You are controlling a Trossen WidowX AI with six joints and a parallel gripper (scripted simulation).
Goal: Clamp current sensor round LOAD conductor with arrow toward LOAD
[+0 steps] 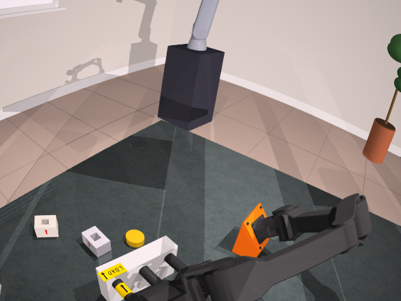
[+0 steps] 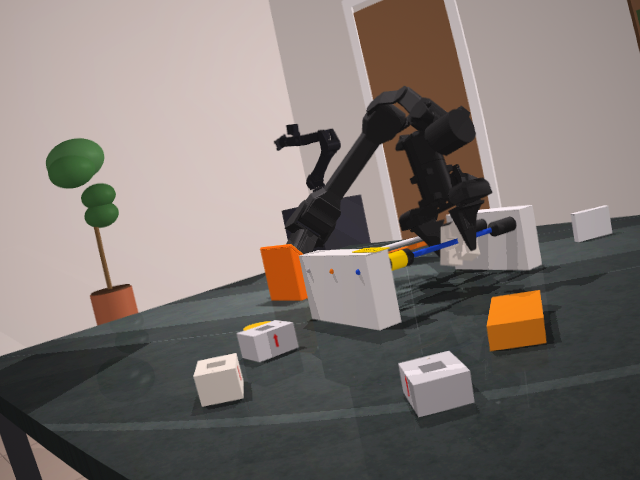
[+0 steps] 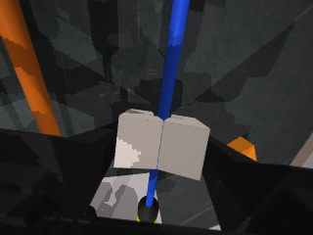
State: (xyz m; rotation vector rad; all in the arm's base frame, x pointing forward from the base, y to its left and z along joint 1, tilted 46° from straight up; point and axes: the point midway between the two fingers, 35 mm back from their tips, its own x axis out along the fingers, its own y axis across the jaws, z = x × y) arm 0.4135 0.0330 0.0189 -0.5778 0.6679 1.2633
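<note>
The blue conductor [image 2: 431, 248] [image 3: 178, 29] runs between two white end blocks. Its yellow sleeve [image 1: 123, 288] [image 2: 398, 259] has an arrow and lies beside the LOAD label [image 1: 112, 272] [image 2: 369, 250]. The pale split-core sensor [image 3: 138, 142] sits around the blue conductor. Its two halves meet at a narrow seam, with a thin blue line showing along it; I cannot tell whether it is latched. My gripper [image 2: 454, 250] [image 3: 160, 127] is shut on the sensor, one finger on each side. The sensor's arrow is not visible. In the top view the arm hides sensor and fingers.
An orange conductor [image 3: 26, 73] runs beside the blue one. White blocks with holes stand in front [image 1: 39, 230] [image 2: 219, 387], near the end block [image 1: 101, 249] [image 2: 253, 348] and at front right [image 2: 444, 393]. Also there are an orange block [image 2: 516, 330] [image 3: 242, 148] and a yellow disc [image 1: 135, 237].
</note>
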